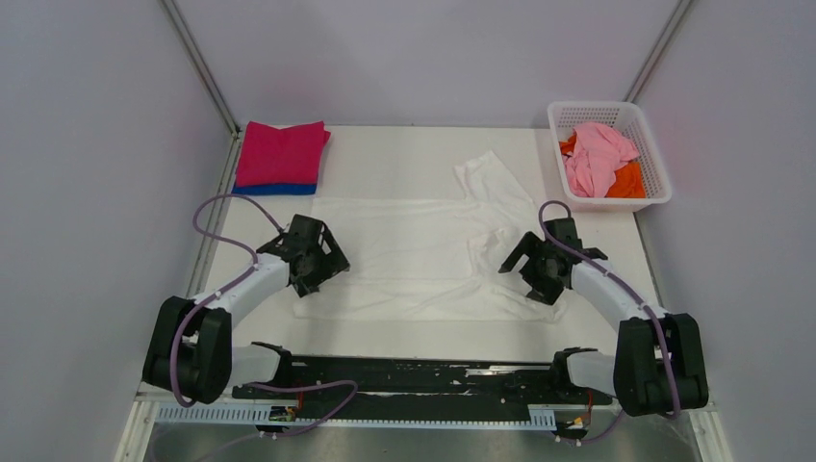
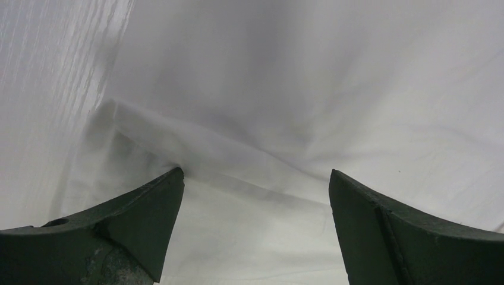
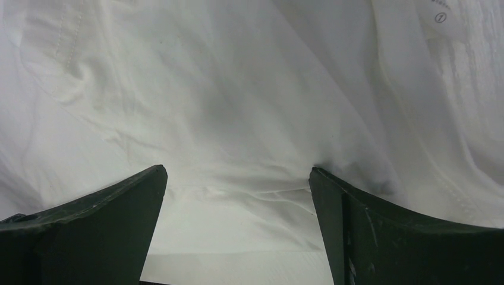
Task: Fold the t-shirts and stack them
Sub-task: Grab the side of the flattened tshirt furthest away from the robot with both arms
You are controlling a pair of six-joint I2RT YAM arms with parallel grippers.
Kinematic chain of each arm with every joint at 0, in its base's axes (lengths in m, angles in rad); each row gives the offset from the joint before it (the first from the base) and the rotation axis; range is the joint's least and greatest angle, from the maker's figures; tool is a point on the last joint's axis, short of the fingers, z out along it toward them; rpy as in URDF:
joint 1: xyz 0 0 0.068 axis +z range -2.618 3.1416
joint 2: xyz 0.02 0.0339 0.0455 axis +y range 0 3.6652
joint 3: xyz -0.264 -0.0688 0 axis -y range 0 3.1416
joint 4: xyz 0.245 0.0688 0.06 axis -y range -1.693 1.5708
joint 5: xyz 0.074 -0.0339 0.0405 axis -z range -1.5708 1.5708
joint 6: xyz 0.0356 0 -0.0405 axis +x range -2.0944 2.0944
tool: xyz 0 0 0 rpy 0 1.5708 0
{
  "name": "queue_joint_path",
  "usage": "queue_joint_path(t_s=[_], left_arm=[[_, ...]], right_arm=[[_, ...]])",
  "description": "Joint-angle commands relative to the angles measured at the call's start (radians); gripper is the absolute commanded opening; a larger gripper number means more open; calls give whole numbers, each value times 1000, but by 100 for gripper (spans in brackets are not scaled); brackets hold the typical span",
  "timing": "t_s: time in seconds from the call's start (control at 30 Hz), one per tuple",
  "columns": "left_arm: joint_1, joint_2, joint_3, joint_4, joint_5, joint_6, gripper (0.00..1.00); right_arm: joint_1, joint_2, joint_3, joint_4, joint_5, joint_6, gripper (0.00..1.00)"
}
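Observation:
A white t-shirt point(image 1: 404, 252) lies spread flat across the middle of the table, one sleeve point(image 1: 491, 178) pointing to the back. My left gripper point(image 1: 324, 268) hangs open over the shirt's near left part; in the left wrist view white cloth point(image 2: 255, 119) fills the gap between the fingers point(image 2: 139, 217), one tip at a fold. My right gripper point(image 1: 524, 272) stands open over the near right part, white cloth point(image 3: 238, 119) between its fingers point(image 3: 356, 219). A folded magenta t-shirt point(image 1: 282, 151) lies on a blue one point(image 1: 277, 189) at the back left.
A white lattice basket point(image 1: 658, 178) stands at the back right with a pale pink tee point(image 1: 597, 159) and an orange tee point(image 1: 630, 181) crumpled inside. Grey walls close in the table point(image 1: 385, 154) on both sides and behind. A black rail point(image 1: 414, 371) runs along the near edge.

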Motion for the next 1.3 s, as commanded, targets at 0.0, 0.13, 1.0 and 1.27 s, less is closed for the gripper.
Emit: queue_joint_path(t_s=[0.0, 0.13, 1.0, 1.27], left_arm=[[-7, -58, -74, -172, -1, -48, 100], [-7, -101, -73, -193, -9, -49, 100], [175, 460, 681, -114, -233, 141, 95], [207, 685, 857, -122, -268, 151, 82]], right_arm=[[8, -62, -40, -102, 51, 20, 100], [10, -98, -18, -74, 42, -48, 100], [10, -111, 120, 182, 71, -200, 100], [10, -71, 116, 195, 95, -220, 100]])
